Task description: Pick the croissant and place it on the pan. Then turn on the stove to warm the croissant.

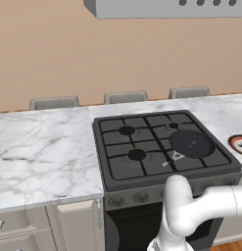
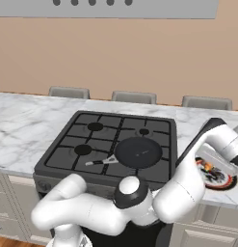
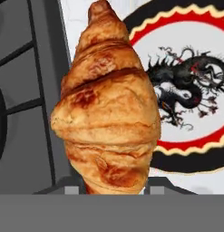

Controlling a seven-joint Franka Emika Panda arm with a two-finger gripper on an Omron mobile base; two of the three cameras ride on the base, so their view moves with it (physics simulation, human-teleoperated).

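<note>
The croissant [image 3: 109, 113], golden brown with darker ridges, stands close up in the hand view. My gripper [image 3: 113, 188] is shut on its lower end, the fingertips [image 3: 71, 188] showing on either side. The pastry hangs over the stove's right edge [image 3: 22, 113] and the plate. The round dark pan [image 1: 192, 143] [image 2: 138, 152] sits on the front right burner of the black stove [image 1: 117, 166] [image 2: 67, 154], with its handle pointing front left. The arm reaches to the right of the stove, its hand above the plate [image 2: 219, 181].
A white plate [image 3: 177, 45] [image 1: 238, 143] with a red rim and a black dragon lies on the marble counter right of the stove. Small dark knobs [image 1: 140, 197] line the stove's front. Marble counter [image 1: 44, 152] stretches to the left. A hood hangs above.
</note>
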